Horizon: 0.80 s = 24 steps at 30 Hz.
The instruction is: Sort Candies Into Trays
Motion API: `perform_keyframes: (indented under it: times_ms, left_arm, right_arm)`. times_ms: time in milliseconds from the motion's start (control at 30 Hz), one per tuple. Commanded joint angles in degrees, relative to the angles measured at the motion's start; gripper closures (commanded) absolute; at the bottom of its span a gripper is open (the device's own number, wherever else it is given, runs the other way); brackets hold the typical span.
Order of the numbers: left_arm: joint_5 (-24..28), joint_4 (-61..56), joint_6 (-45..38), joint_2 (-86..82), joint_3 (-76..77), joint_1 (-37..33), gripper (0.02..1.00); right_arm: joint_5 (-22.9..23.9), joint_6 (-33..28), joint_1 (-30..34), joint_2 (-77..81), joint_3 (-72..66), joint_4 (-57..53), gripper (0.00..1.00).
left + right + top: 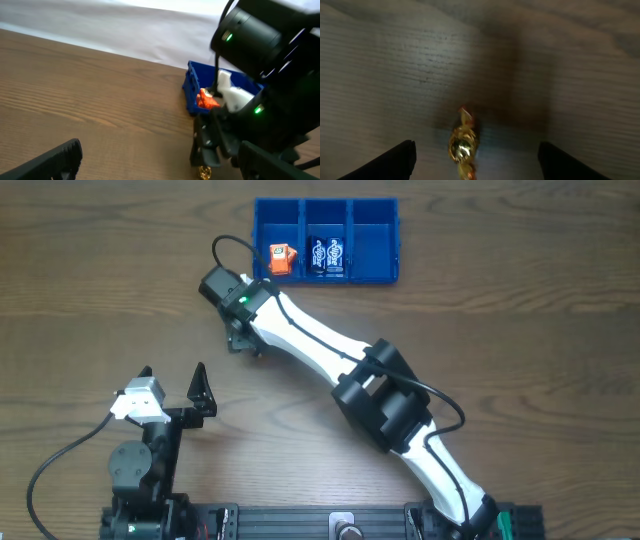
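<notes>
A brown tabletop of wood-grain laminate (520, 330) lay flat, its grain running side to side in the top view, with darker streaks on a matte surface. Past its far edge, in the left wrist view, a plain white backdrop (125, 22) met the wood along a straight line. A soft dark shadow fell on the wood in the right wrist view.
</notes>
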State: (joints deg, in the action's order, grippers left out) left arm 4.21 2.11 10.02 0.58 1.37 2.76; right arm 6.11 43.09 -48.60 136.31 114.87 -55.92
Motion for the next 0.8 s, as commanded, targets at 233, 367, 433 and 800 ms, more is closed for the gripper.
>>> perform_keyframes:
  times_ms: [233, 367, 433, 800]
  left_arm:
    - [0.92, 1.95, -0.83, -0.33, -1.09, -0.22, 0.020]
    - [0.92, 1.97, -0.83, -0.33, -1.09, -0.22, 0.020]
    - [0.92, 1.97, -0.83, -0.33, -1.09, -0.22, 0.020]
    - [0.92, 1.97, -0.83, -0.33, -1.09, -0.22, 0.020]
  right_arm:
    - [-0.24, 3.72, -1.60, 3.28, -0.39, 1.51, 0.283]
    - [-0.24, 4.07, -1.60, 3.50, -0.39, 1.36, 0.408]
    - [-0.24, 4.07, -1.60, 3.50, -0.37, 1.36, 0.535]
    - [0.68, 4.04, -0.85, 3.17, -0.07, 0.70, 0.792]
